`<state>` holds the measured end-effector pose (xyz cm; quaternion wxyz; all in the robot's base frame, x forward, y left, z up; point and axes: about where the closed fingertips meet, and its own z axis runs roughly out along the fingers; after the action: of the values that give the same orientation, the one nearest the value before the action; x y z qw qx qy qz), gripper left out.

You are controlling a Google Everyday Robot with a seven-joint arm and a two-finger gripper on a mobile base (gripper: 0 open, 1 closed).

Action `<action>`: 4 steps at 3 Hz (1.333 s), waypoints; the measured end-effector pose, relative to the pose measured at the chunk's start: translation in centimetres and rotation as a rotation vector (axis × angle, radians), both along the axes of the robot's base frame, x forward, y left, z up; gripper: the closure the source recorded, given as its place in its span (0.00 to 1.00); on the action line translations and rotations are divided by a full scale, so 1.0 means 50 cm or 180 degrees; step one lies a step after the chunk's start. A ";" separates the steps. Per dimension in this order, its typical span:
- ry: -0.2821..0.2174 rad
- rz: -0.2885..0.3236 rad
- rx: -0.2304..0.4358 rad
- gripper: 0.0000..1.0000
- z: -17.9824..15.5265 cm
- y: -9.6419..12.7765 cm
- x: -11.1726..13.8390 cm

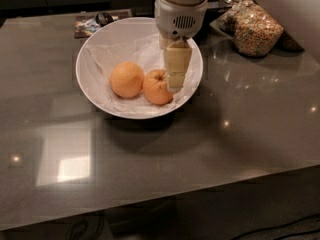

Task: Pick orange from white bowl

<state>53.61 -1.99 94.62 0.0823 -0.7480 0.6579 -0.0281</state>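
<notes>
The white bowl (95, 91) sits on the grey table, lined with crumpled white paper. Two orange fruits lie in it side by side. The orange (156, 87) with the stem dimple is on the right; a smoother, paler orange (127, 79) is on the left. My gripper (175, 83) hangs from the white arm over the bowl's right half, its cream fingers pointing down right next to the dimpled orange's right side and partly overlapping it in the view.
Clear jars of cereal and grains (255, 31) stand at the back right of the table. A small dark packet (92, 24) lies behind the bowl at the back left. The table's front edge runs along the bottom.
</notes>
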 end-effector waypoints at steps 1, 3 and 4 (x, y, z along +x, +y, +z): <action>0.0043 0.0087 -0.0005 0.26 -0.007 0.026 0.008; 0.0193 0.0123 0.0010 0.33 -0.038 0.053 0.026; 0.0236 0.0111 -0.0020 0.34 -0.053 0.060 0.036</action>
<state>55.41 1.03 91.98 0.0560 -0.7602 0.6473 -0.0010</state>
